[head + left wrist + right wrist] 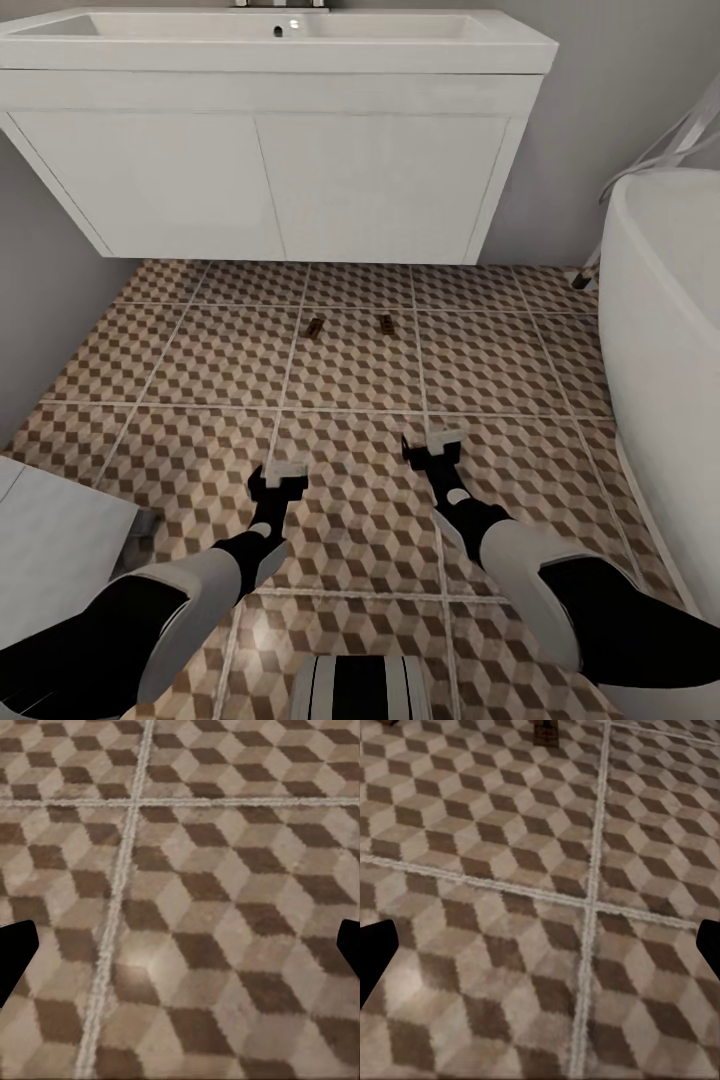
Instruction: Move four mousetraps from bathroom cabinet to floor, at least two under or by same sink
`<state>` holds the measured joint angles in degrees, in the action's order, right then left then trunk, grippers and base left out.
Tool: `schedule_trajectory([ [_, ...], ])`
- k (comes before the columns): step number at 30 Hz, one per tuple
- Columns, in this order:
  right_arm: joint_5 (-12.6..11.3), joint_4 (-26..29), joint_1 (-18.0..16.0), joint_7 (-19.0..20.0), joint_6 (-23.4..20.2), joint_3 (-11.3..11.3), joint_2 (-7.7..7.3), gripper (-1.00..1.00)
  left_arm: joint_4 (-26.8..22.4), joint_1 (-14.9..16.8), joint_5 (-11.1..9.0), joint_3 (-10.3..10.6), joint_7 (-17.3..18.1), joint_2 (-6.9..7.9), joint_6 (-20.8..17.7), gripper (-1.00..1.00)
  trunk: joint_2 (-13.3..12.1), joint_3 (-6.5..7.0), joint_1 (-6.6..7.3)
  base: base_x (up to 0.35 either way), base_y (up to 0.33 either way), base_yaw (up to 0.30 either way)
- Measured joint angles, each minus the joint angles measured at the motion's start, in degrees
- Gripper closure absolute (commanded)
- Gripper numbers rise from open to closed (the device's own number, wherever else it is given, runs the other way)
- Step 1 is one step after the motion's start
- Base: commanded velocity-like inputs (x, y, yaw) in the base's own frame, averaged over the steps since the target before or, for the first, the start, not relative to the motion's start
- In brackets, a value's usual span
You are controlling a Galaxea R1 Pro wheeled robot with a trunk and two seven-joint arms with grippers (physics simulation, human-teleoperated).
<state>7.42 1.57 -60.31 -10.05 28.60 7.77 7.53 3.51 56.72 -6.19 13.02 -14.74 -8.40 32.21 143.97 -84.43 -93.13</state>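
Head view: two small flat brown wooden mousetraps lying on the cube-patterned brown, beige and white tiled bathroom floor (200, 360), left one (315, 328) and right one (385, 322), side by side but apart, just in front of the white wall-hung vanity with the white rectangular sink (280, 40) on top. Near the front edge of that unit, so counting as next to the sink, as a judgement. Long axes hard to read at this size; left one looks slightly skewed, right one roughly pointing far-near. White curved bathtub (665, 330) at right, pale boxy unit (50, 540) at near left. Left black-and-white gripper (277, 478) and right black-and-white gripper (436, 447) both low over the tiles, nearer than the traps, fingers spread, nothing held. Traps lie farther out and between the two arms; right gripper somewhat closer to them. Left wrist view: bare tile and grout cross, dark fingertips (15, 952) at both picture edges, wide apart, empty. Right wrist view: same wide-apart fingertips (375, 956), empty; one mousetrap (546, 733) ahead of the fingers, well apart, cut by the frame edge. Orange-brown cabinet not seen here. Likely two traps left to fetch; no trap within reach of either gripper without moving off.
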Motion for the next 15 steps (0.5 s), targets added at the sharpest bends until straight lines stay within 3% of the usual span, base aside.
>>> schedule_trajectory([
  [4,-0.01,0.00,0.39,0.01,0.81,0.01,-0.22,-1.00,0.08,-0.36,0.00,0.00,-0.01,0.01,0.08,-1.00,0.00,0.00,0.00,0.000,0.000,0.000],
  [15,0.04,0.00,0.64,0.00,1.32,0.04,-0.34,-1.00,0.11,-2.06,0.01,0.01,-0.07,-0.07,3.75,-1.00,-0.14,2.43,0.29,0.000,0.000,0.000],
])
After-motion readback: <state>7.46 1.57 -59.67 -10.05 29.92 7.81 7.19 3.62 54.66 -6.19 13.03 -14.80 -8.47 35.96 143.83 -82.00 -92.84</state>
